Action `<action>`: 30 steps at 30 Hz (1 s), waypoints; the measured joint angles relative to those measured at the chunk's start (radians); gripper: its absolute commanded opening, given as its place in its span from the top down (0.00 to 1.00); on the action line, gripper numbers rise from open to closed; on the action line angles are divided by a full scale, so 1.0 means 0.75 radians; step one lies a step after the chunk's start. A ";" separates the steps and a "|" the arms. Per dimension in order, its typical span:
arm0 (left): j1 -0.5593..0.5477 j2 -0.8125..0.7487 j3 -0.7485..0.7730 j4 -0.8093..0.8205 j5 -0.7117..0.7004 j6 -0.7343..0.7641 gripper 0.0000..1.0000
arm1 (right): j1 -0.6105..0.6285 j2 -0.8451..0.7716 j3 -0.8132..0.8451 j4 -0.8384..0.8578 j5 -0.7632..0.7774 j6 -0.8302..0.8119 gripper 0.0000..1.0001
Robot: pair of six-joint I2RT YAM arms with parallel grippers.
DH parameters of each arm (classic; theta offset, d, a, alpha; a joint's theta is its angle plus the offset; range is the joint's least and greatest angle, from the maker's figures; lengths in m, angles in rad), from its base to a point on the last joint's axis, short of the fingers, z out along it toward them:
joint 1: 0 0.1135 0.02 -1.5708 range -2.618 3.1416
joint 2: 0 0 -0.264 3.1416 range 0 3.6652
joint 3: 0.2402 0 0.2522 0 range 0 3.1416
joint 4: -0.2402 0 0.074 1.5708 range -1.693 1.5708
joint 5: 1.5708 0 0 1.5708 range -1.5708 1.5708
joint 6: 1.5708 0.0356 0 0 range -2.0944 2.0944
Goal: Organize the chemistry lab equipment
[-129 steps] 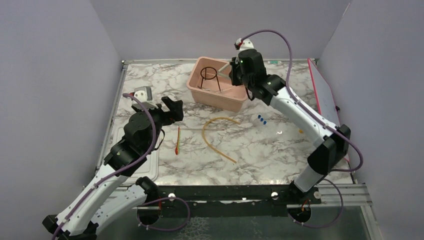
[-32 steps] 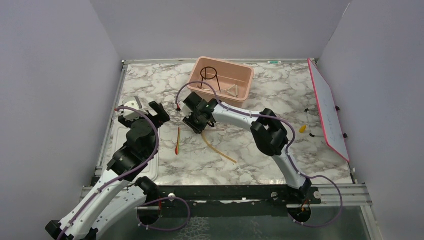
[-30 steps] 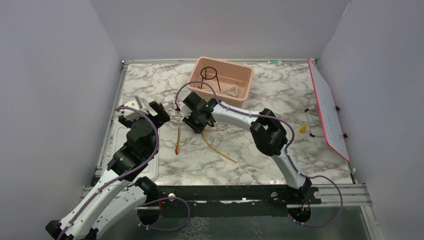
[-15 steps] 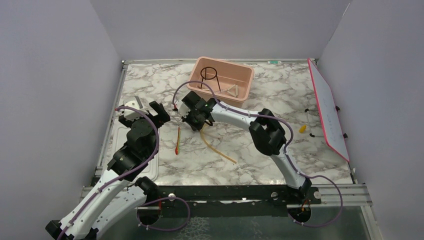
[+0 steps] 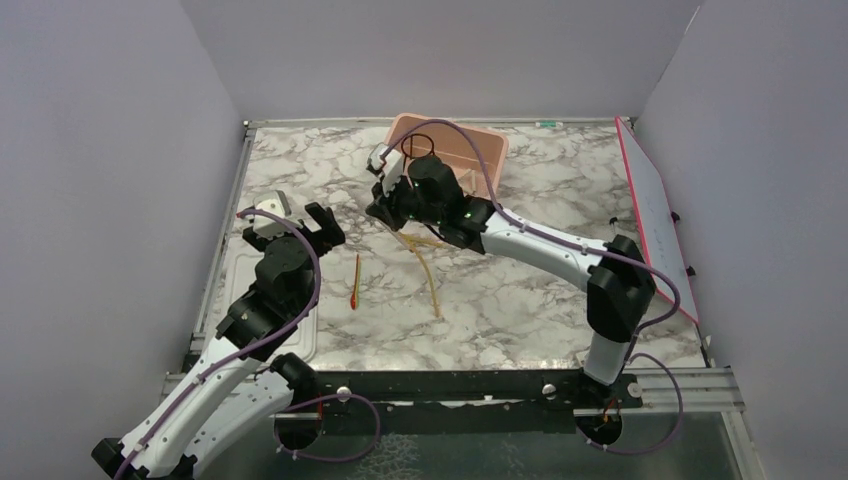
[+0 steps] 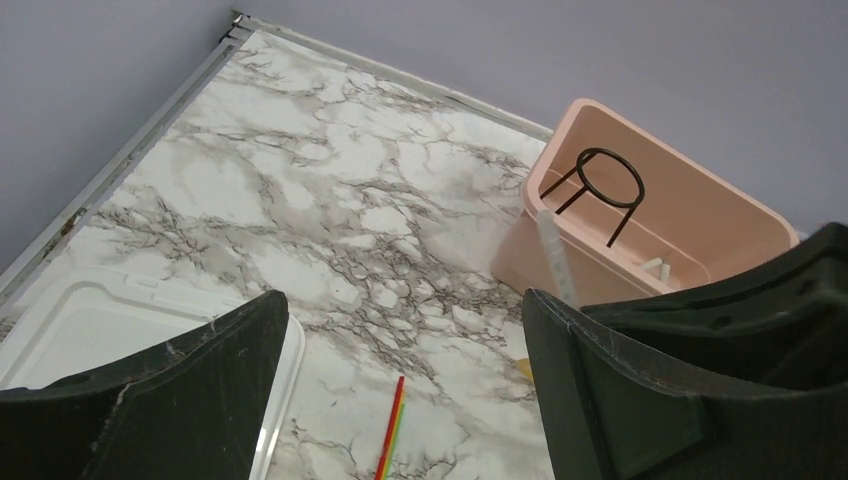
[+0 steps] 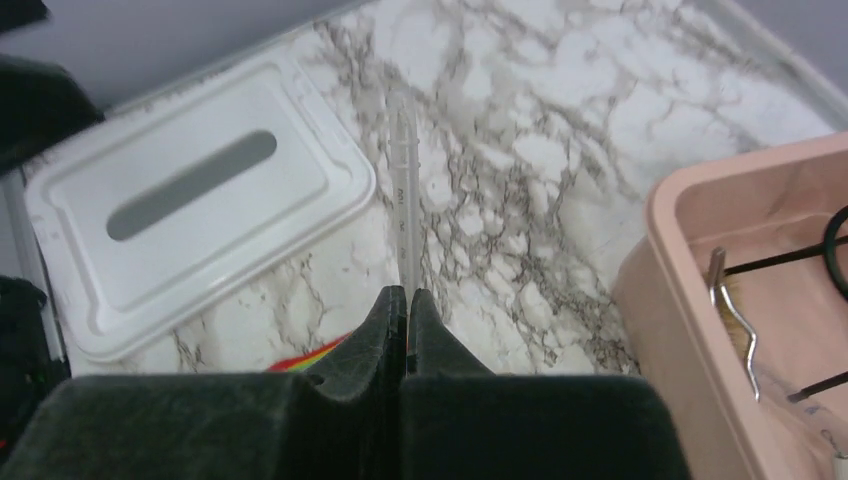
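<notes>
Left gripper hangs wide open near the tabletop's left edge, and the red rod lies near-to-far just right of it, so that arm's closer. Right gripper is clenched on a clear stick, with the pink tub just beyond at the far edge.

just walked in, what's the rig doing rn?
It is tidying lab gear into the pink tub. The right gripper is shut on a thin clear stick close to the tub. The tan tube dangles under that gripper, apparently caught on the stick's lower end. The left gripper hovers open by the white lid, holding nothing. The red rod lies on the table. The ring stand is already in the tub.
</notes>
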 measured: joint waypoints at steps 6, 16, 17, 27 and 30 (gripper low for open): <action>0.000 -0.021 -0.010 0.009 0.006 0.002 0.11 | 0.000 -0.181 -0.167 0.249 0.046 0.098 0.99; 0.004 -0.033 -0.012 0.017 0.030 0.003 0.11 | -0.003 -0.315 -0.242 0.279 0.163 0.150 0.99; 0.004 -0.033 -0.012 0.017 0.034 0.003 0.11 | -0.008 -0.337 -0.240 0.262 0.177 0.140 0.99; 0.004 -0.046 -0.015 0.045 0.067 0.011 0.11 | -0.218 -0.424 -0.069 0.069 0.148 -0.035 0.99; 0.007 -0.043 -0.020 0.062 0.075 0.022 0.11 | -0.332 -0.379 0.011 0.022 0.071 -0.066 0.99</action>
